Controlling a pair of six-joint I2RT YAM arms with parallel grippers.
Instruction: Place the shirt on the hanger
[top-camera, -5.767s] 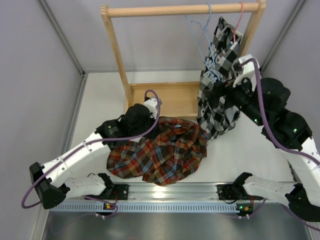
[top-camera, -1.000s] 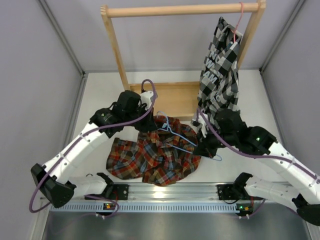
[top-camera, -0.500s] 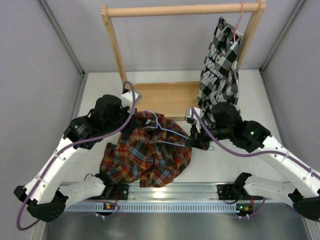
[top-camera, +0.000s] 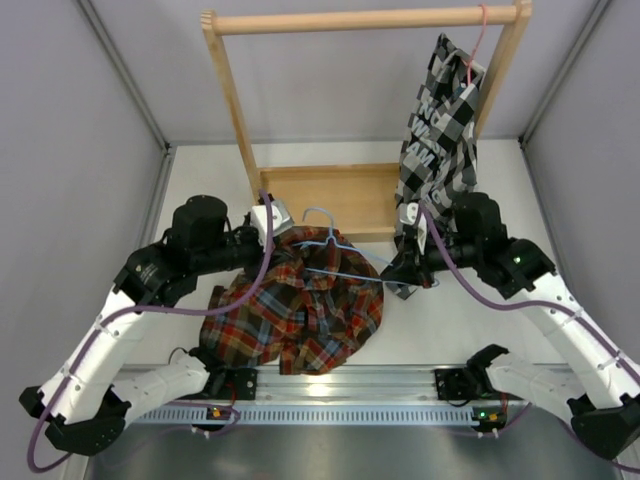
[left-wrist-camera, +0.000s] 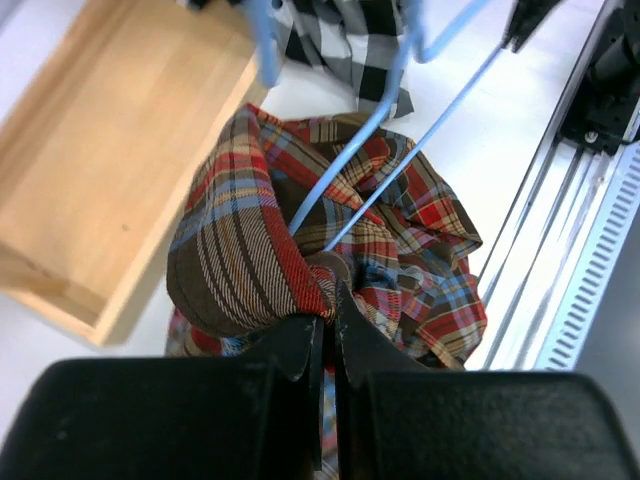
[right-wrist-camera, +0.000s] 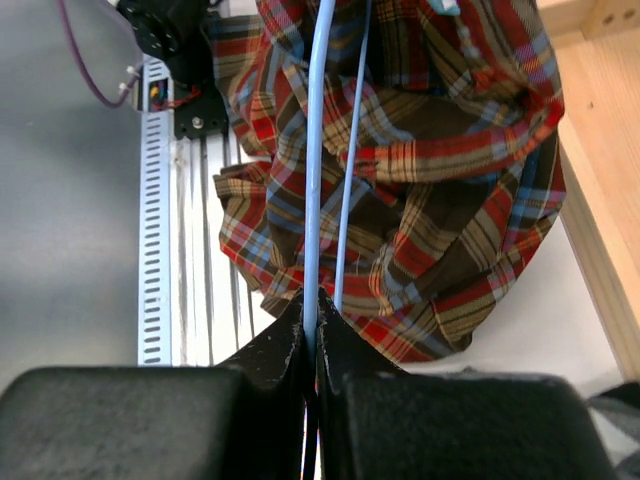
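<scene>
The plaid shirt (top-camera: 300, 315) lies bunched on the white table in front of the wooden base, with one edge lifted. My left gripper (top-camera: 268, 236) is shut on that raised fold of the shirt (left-wrist-camera: 250, 260); in the left wrist view the pinch is at my left gripper's tips (left-wrist-camera: 328, 302). The light-blue hanger (top-camera: 332, 248) is tilted over the shirt, hook toward the base. Its two thin bars (left-wrist-camera: 360, 160) run into the lifted fabric. My right gripper (top-camera: 398, 272) is shut on the hanger's bar (right-wrist-camera: 322, 140), pinched at my right gripper's tips (right-wrist-camera: 312, 300), above the shirt (right-wrist-camera: 450, 190).
A wooden rack (top-camera: 365, 18) stands at the back on a board base (top-camera: 335, 190). A black-and-white checked shirt (top-camera: 440, 130) hangs from it on a pink-red hanger (top-camera: 480, 28), just behind my right arm. A metal rail (top-camera: 340, 385) runs along the near edge.
My left gripper has drawn the shirt's edge up and to the left. My right gripper has carried the hanger down from the rack and left, its bars now reaching into the raised fabric.
</scene>
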